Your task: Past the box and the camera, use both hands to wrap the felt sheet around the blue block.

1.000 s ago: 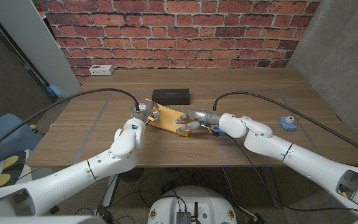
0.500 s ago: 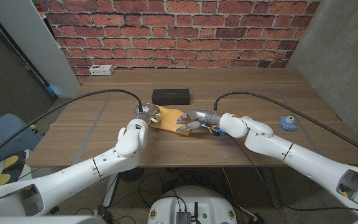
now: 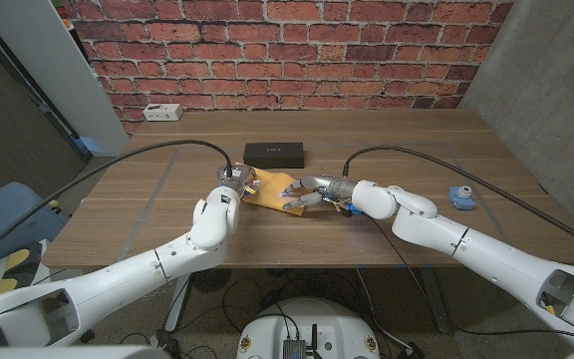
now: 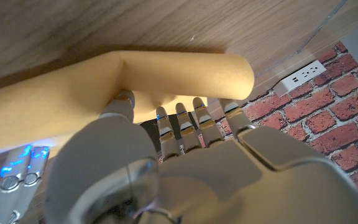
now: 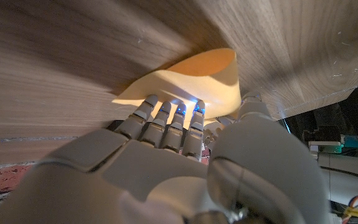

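The tan felt sheet (image 3: 270, 190) lies mid-table, just in front of the black box (image 3: 274, 154). My left hand (image 3: 232, 183) is at its left edge. In the left wrist view the felt (image 4: 166, 71) is folded into a thick roll, and the fingers (image 4: 182, 121) and thumb grip it. My right hand (image 3: 312, 191) reaches over the sheet's right side with fingers spread. In the right wrist view a lifted curl of felt (image 5: 194, 78) sits against its fingertips (image 5: 166, 115), the thumb beside it. The blue block is not in sight.
A small blue camera (image 3: 460, 196) sits near the table's right edge. A white power strip (image 3: 160, 113) lies at the far left corner by the brick wall. Black cables arc from both wrists over the wooden table (image 3: 407, 150).
My left hand has pushed a little farther from me and toward the felt, rolling its left edge over. The right hand has stayed almost still on the sheet.
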`<state>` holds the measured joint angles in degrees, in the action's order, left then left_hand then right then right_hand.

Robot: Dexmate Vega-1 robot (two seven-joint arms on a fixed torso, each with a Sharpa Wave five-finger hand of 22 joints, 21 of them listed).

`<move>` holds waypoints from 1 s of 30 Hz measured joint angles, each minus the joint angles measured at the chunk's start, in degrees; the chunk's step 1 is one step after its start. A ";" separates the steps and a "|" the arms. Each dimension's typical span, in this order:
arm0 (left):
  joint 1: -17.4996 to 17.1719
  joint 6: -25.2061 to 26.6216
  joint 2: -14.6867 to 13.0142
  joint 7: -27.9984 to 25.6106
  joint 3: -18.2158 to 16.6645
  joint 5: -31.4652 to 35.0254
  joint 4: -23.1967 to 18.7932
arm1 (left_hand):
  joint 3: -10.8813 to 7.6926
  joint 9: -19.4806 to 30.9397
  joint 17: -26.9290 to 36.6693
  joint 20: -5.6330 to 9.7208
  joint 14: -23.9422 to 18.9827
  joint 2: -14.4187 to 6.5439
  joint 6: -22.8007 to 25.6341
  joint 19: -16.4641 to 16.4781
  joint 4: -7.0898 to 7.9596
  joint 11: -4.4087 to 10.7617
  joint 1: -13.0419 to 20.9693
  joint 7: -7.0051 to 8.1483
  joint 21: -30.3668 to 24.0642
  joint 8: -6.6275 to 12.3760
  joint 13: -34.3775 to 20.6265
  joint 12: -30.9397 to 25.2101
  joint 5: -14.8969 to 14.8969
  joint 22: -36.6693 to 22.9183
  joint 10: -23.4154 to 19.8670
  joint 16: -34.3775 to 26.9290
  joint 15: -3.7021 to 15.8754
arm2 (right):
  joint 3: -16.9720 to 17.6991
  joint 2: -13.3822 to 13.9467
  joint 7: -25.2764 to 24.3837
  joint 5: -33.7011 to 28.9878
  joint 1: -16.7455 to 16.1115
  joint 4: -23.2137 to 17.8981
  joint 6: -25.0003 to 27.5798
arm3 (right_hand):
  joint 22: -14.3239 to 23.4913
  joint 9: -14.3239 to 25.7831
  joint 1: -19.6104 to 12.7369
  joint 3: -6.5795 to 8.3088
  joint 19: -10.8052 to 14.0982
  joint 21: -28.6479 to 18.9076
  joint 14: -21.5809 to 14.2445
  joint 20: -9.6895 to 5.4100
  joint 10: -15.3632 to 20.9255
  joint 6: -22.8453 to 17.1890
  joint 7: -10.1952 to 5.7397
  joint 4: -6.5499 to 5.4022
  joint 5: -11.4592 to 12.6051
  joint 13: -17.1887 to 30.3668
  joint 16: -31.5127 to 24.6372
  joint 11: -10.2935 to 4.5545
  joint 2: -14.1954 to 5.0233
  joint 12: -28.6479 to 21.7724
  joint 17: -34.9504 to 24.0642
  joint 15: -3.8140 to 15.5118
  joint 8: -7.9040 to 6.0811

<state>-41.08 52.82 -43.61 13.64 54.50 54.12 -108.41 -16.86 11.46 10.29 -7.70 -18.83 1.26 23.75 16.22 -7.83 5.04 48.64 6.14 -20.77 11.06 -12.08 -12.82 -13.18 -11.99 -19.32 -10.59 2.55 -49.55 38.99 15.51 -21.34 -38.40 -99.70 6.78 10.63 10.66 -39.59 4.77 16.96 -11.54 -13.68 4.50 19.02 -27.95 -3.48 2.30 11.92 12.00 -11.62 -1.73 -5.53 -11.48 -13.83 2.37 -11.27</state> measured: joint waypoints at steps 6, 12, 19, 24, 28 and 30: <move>-1.51 -1.05 0.27 -1.12 -2.26 -0.42 -0.28 | 0.13 0.00 0.26 -0.08 0.00 -0.96 1.50 -2.03 0.83 0.56 -0.95 0.27 0.84 0.41 -0.06 0.00 -0.49 0.28 -0.99 -0.07 0.00 | 0.56 -0.15 -1.20 1.74 -0.10 0.60 -1.22 | -0.01 0.00 0.55 0.00 0.00 0.00 0.00 -0.01 -0.31 0.00 0.00 0.00 0.00 0.00 0.00 0.31 0.10 0.00 0.00 0.00 0.00; -3.54 -2.71 0.41 -5.04 -5.25 -3.25 -1.21 | 0.12 0.00 0.26 -0.29 0.00 -1.93 2.16 -2.25 1.30 0.90 -1.27 0.11 0.87 0.41 -0.06 -0.39 -0.49 0.27 -1.34 -0.23 0.00 | 2.00 -0.43 -2.99 4.98 -0.76 1.96 -3.83 | 0.04 0.01 1.02 0.00 0.01 -0.01 0.31 -0.01 -0.74 0.00 0.00 0.00 0.00 0.00 0.00 0.10 -0.02 0.00 0.00 -0.32 0.00; -5.90 -6.11 0.44 -12.26 -9.21 -9.58 -2.58 | -0.34 0.01 0.26 -0.38 0.00 -3.35 2.24 -2.33 1.76 0.69 -1.21 0.20 0.87 0.41 -0.05 -0.39 -0.49 0.27 -1.72 -0.50 0.00 | 5.37 -1.42 -5.69 10.74 -2.51 5.74 -9.54 | 0.02 0.01 1.51 -0.26 -0.18 -0.26 0.61 0.24 -0.94 0.22 0.22 -0.26 0.00 0.00 0.00 0.30 0.47 0.00 -0.01 0.00 0.00; -7.80 -8.14 0.58 -15.82 -12.32 -12.94 -3.42 | -0.60 0.01 0.25 -1.23 -0.21 -5.34 1.99 -1.93 2.70 0.38 -2.13 -0.05 0.87 0.41 -0.05 -0.39 -0.49 0.27 -2.03 -0.50 -0.21 | 6.88 -2.10 -7.44 14.90 -3.36 7.60 -13.96 | 0.03 0.01 1.81 -0.26 -0.19 -0.26 0.92 0.25 -0.95 0.22 0.22 -0.26 0.00 0.01 0.00 0.32 0.77 0.00 0.27 -0.32 0.00; -9.71 -11.19 0.85 -20.29 -15.35 -17.45 -3.89 | -0.67 0.01 0.37 -1.23 -0.22 -6.24 1.46 -1.92 3.37 -0.12 -3.04 -0.54 0.87 0.33 -0.05 -0.39 0.01 0.27 -1.98 -0.50 -0.21 | 8.46 -2.99 -8.56 18.43 -4.22 9.80 -17.62 | 0.03 0.01 1.81 -0.26 -0.38 -0.25 1.13 0.44 -1.35 0.22 0.22 -0.25 0.00 0.01 0.00 0.71 0.77 0.00 0.27 -0.10 0.27; -10.68 -11.74 1.05 -21.01 -16.84 -18.23 -4.01 | -0.66 0.01 0.37 -1.53 -0.21 -6.69 0.36 -1.61 3.66 -0.46 -3.47 -0.61 0.87 -0.07 -0.05 -0.39 0.44 0.26 -1.81 -0.50 -0.21 | 8.70 -3.16 -9.00 20.31 -4.35 10.17 -19.57 | 0.03 0.01 1.81 -0.37 -0.38 -0.25 1.13 0.44 -1.35 0.45 0.44 -0.15 0.00 0.01 0.00 0.71 0.77 0.00 0.27 -0.10 0.27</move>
<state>-51.76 41.07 -42.57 -7.38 37.66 35.89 -112.42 -17.52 11.47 10.65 -9.23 -19.05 -5.43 24.11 14.61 -4.17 4.58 45.17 5.53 -19.90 10.99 -12.14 -13.21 -12.73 -11.72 -21.13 -11.10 2.34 -40.84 35.83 6.51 -1.03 -42.75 -89.54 -12.79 10.65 10.68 -37.78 4.40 16.58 -11.79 -12.55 4.93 17.68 -27.50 -3.04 2.15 11.92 12.01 -11.63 -1.02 -4.76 -11.48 -13.56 2.26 -11.00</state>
